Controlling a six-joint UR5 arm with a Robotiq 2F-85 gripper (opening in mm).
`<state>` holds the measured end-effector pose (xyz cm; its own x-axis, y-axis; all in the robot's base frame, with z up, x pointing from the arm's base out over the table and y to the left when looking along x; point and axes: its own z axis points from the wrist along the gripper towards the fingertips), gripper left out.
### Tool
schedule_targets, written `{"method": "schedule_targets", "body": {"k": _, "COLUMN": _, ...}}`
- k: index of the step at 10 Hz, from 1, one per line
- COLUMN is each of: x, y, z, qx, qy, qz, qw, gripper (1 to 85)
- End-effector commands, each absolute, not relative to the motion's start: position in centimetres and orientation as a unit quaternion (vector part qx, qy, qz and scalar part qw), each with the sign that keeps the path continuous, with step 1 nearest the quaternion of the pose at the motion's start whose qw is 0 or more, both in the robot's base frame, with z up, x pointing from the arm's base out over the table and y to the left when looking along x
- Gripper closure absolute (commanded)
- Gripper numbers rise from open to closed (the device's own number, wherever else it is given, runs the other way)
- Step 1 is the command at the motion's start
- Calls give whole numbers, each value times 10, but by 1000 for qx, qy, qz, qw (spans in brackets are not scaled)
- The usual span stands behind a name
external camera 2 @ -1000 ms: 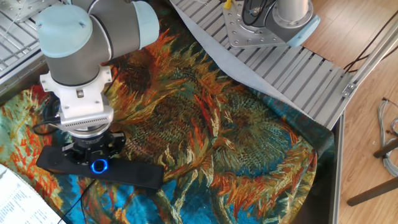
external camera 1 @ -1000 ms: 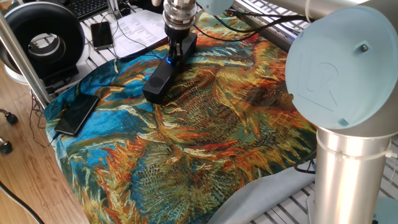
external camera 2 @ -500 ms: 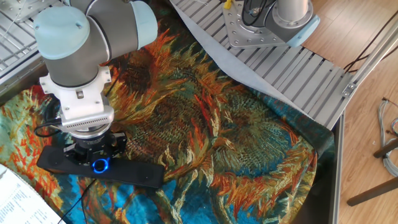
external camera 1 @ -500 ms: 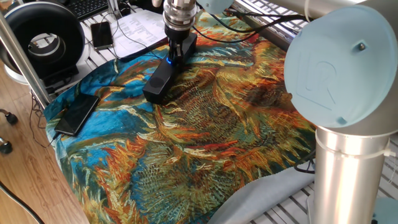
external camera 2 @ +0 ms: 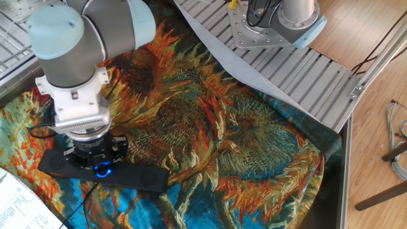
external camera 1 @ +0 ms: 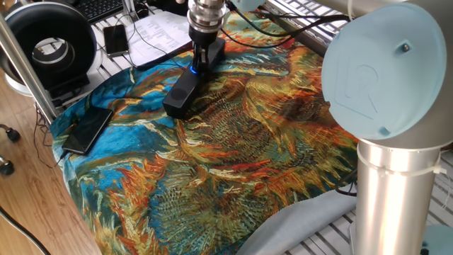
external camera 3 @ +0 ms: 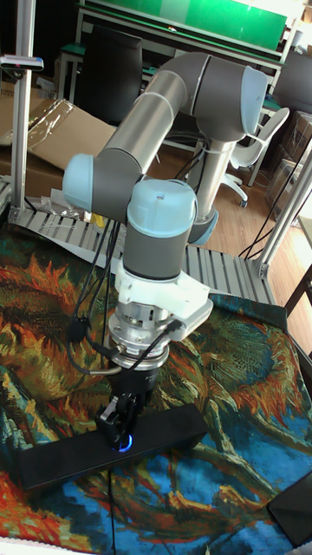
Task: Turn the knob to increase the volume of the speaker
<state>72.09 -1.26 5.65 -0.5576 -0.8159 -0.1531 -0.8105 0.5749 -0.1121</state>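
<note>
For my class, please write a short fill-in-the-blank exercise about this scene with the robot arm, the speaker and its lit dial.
1. The ring of light around the knob glows ____.
2. The speaker lies on a cloth printed with ____.
3. The end effector comes down on the knob from ____.
4. In one fixed view, a flat black phone lies near the cloth's ____ edge.

Missing words: blue; sunflowers; above; left

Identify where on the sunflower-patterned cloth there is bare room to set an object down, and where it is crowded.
Free: the broad middle of the sunflower cloth, between the long matte-black speaker and the arm's base column. Crowded: the far corner, where the gripper sits at the blue-lit knob, and the edge holding the flat black phone.
</note>
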Motion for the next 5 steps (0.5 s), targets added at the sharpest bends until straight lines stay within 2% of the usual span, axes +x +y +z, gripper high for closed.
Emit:
{"method": "schedule_targets", "body": {"k": 1, "x": 729, "y": -17, "z": 63, "qx": -408, "qy": 907, "qz": -23, "qw": 100, "gripper": 723}}
{"method": "schedule_targets", "body": {"k": 5, "x": 734, "y": -16, "z": 62, "qx": -374, "qy": 921, "qz": -23, "qw": 107, "gripper": 747}}
